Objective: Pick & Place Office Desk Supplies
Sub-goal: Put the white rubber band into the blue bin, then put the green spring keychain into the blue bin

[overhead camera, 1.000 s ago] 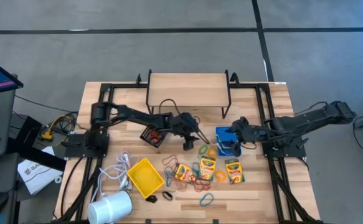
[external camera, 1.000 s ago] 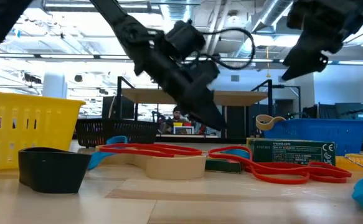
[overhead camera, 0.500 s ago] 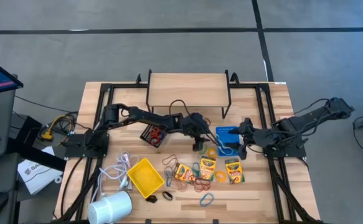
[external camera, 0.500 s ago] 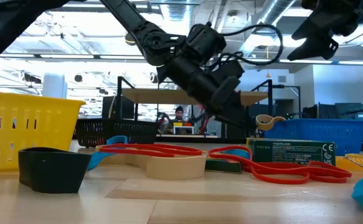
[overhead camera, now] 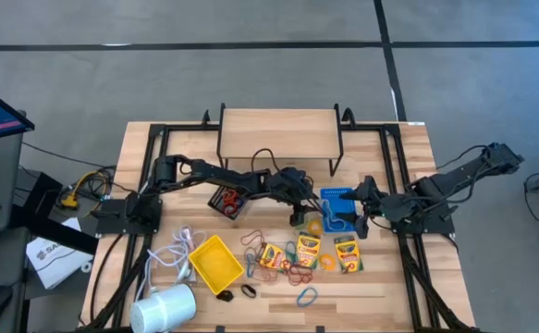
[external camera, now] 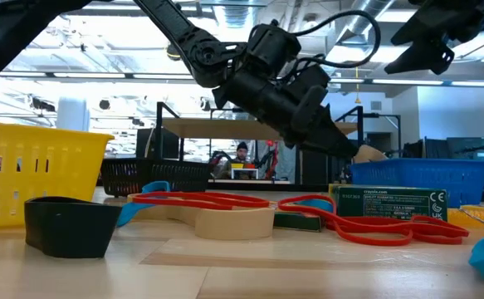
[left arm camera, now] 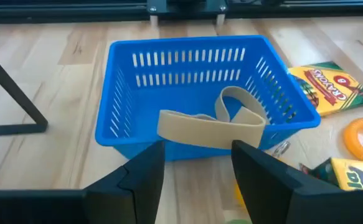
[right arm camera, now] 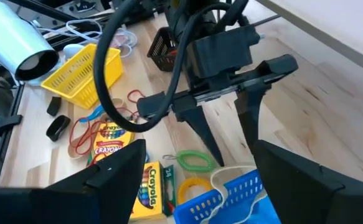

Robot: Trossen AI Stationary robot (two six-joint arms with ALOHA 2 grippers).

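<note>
Left gripper (left arm camera: pixel 193 165): dark fingers apart, holding nothing, just before the slotted blue plastic bin (left arm camera: pixel 197 93). A flat tan rubber band (left arm camera: pixel 215 127) drapes over the bin's near rim. Right gripper (overhead camera: pixel 360 220): fingers spread wide above the bin's far side. Crayon box (left arm camera: pixel 332 84) reads "Crayola" in the left wrist view; of the two wrist views, only the right shows the yellow bin (right arm camera: pixel 84 78).

Blue slotted plastic bin (left arm camera: pixel 187 93): upright on the counter, a tan flat rubber-band ring (left arm camera: pixel 215 124) draped over its near rim, partly inside. Yellow slotted bin (overhead camera: pixel 216 261): upright, near the counter's front left. Black mesh bin (overhead camera: pixel 227 200): holds red items. Yellow-and-green crayon boxes (overhead camera: pixel 307 249): several, lying flat among loose red, green, orange and blue rubber-band rings (overhead camera: pixel 299 272).
</note>
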